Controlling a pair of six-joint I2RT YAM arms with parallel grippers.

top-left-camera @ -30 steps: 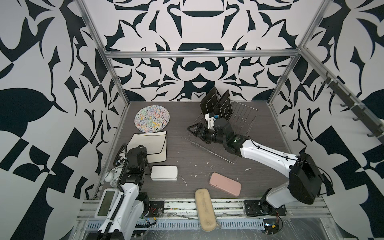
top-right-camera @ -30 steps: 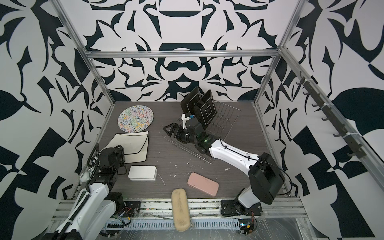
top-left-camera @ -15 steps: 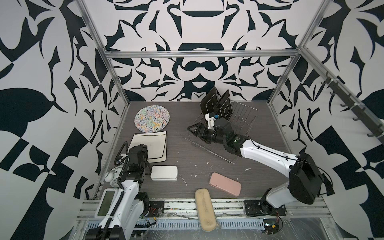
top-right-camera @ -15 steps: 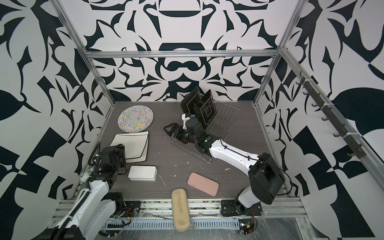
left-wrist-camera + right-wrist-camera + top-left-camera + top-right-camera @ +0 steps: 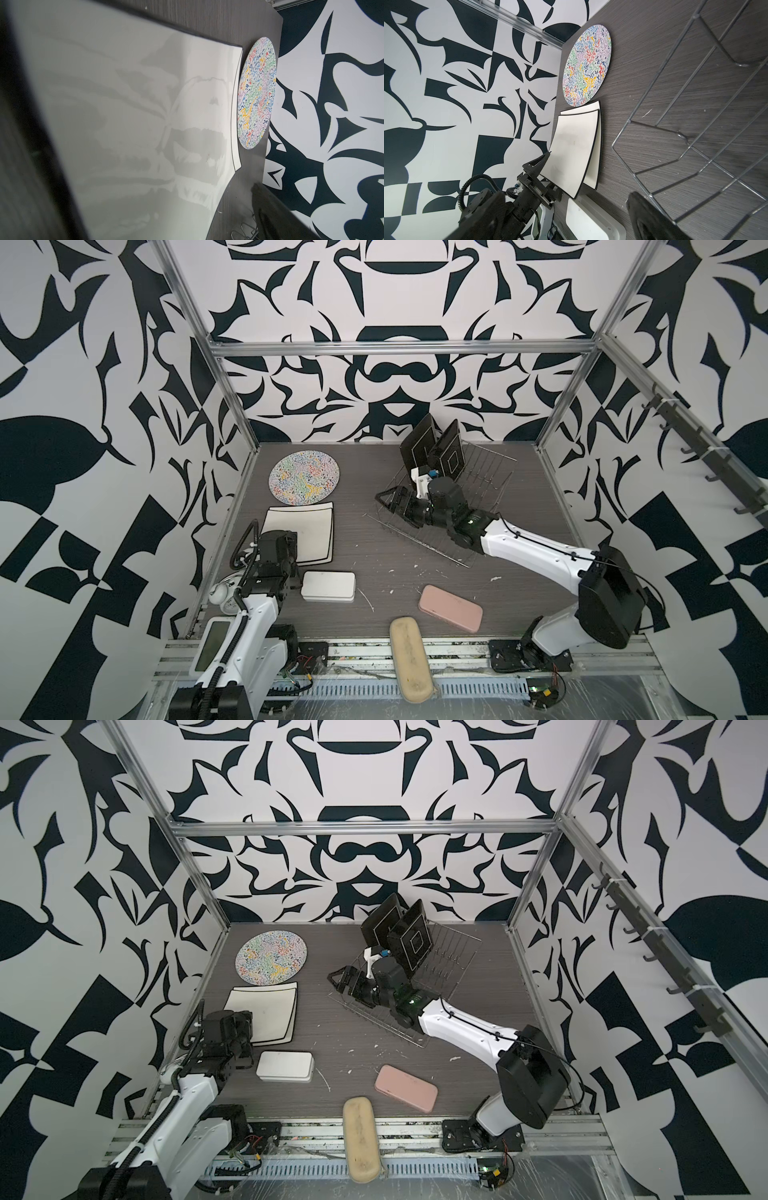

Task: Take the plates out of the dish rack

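Your left pincer (image 5: 552, 172) stands wide at the edge of the stacked white square plates (image 5: 303, 522) on the worktop (image 5: 395, 556). Your right pincer (image 5: 388, 502), wide and empty, hovers over the dish rack (image 5: 482, 472), with two black plates (image 5: 417, 445) standing in it.

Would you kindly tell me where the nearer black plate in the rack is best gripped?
Grip the nearer black plate by its top edge, coming from above, jaws straddling its thickness: it stands on edge, leaning, its lower edge caged among the dish rack prongs.

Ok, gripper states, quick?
Left gripper: open, at the edge of the top white square dark-rimmed plate.
Right gripper: open, empty, by the silver wire rack.
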